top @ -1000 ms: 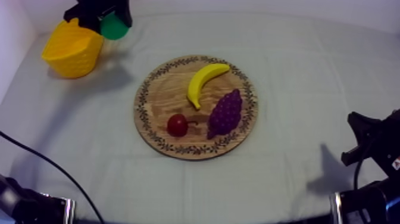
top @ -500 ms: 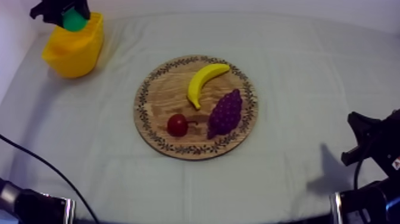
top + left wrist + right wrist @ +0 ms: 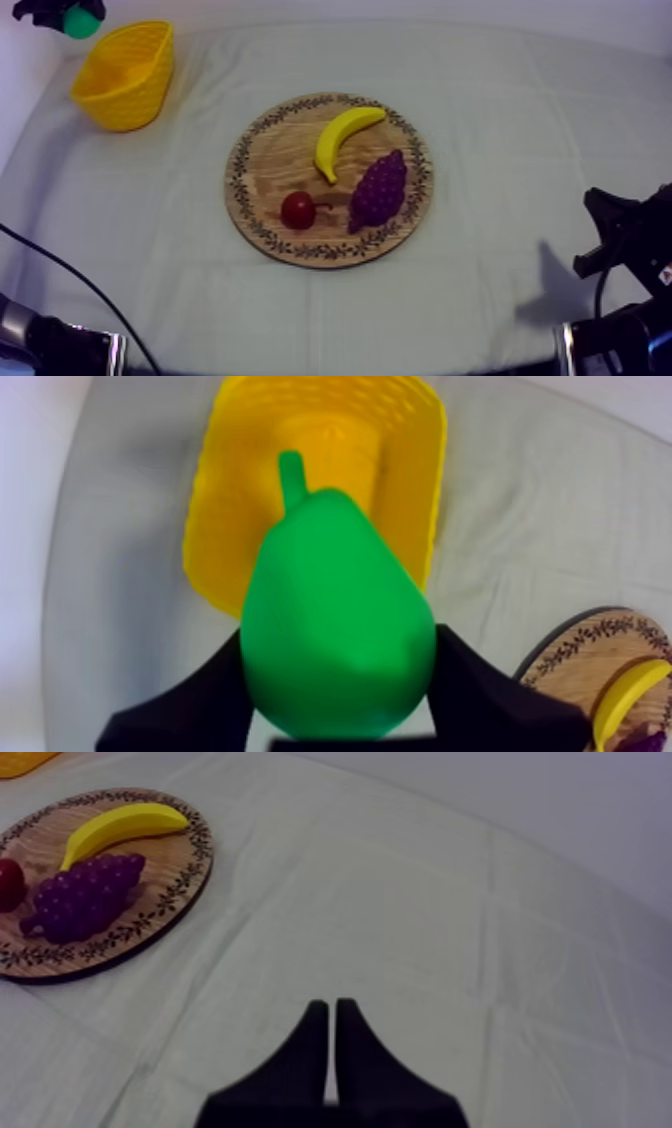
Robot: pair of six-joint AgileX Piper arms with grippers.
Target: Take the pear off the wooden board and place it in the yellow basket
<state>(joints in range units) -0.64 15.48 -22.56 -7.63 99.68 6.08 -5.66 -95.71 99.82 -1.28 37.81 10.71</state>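
The pear [image 3: 335,626] is clamped in the left gripper [image 3: 42,12], black fingers [image 3: 200,701] spread round its fat end, at the top view's upper left corner, in the air by the basket [image 3: 130,95]. Mid-frame, the board [image 3: 275,160] holds banana [image 3: 345,135], grapes [image 3: 380,188] and small red fruit [image 3: 298,210]. Lower right, the right gripper [image 3: 332,1014] is closed on nothing.

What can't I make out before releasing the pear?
- Basket floor: left wrist view, pear covers much of it.
- Left hand: top view, cut off by the upper edge.
- Small red fruit: right wrist view, cut by the edge.
- Pear's height above the basket: no view settles it.
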